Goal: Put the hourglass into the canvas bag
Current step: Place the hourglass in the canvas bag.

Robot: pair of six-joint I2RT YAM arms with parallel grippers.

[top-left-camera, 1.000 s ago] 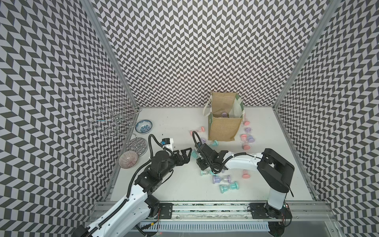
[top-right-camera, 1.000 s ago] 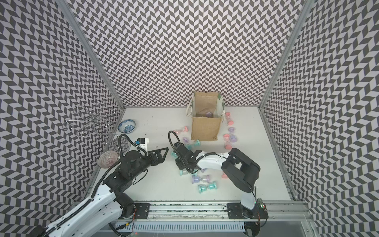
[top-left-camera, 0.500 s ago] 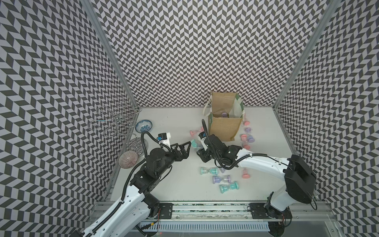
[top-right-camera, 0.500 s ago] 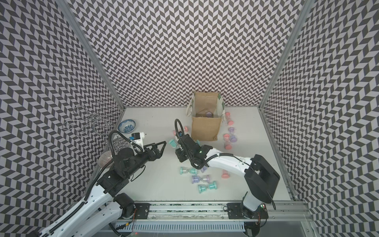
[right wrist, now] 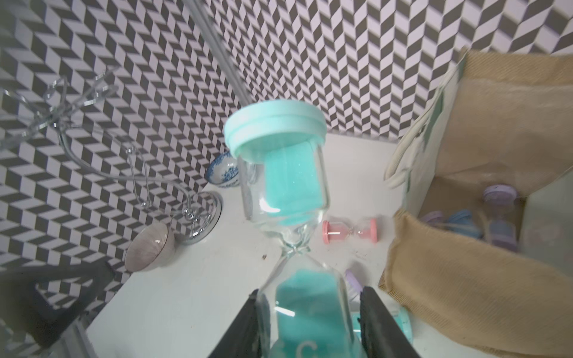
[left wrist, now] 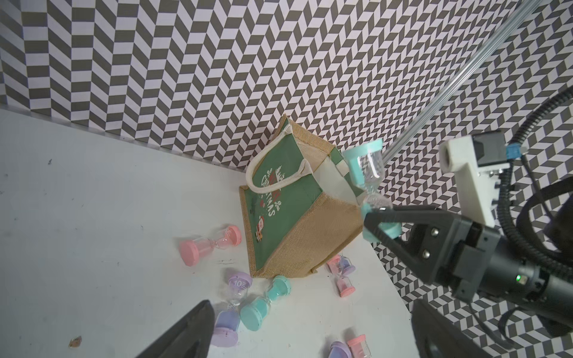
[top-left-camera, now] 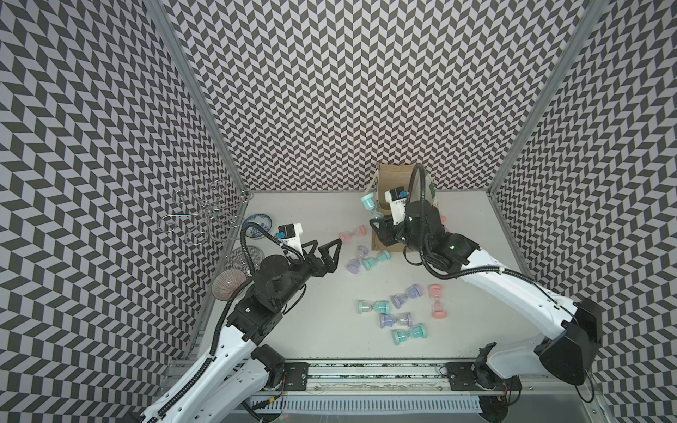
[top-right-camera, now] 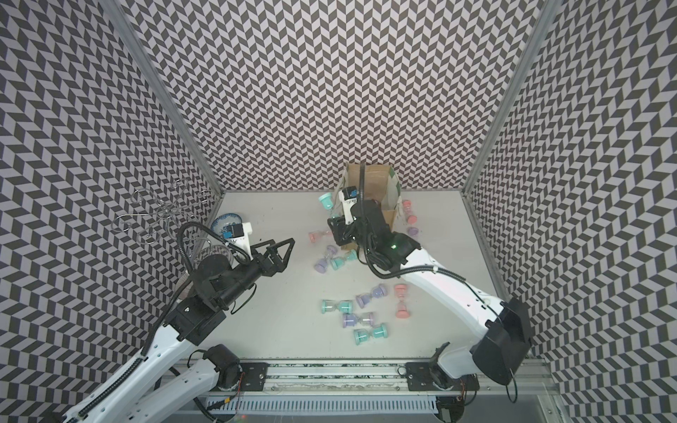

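Upper centre in both top views, the right gripper [top-left-camera: 377,222] is clenching the lower bulb of a teal hourglass [top-left-camera: 370,205], holding it upright in the air at the left rim edge of the canvas bag [top-left-camera: 395,175]. The bag is standing open-mouthed against the back wall [top-left-camera: 348,91] – the right wrist view is showing purple and blue hourglasses [right wrist: 499,217] lying inside. Left of centre, the left gripper [top-left-camera: 327,243] is hovering with jaws spread and empty over bare table [top-left-camera: 322,329]. Loose hourglasses [top-left-camera: 401,318] are crowding the bag's base and lower centre.
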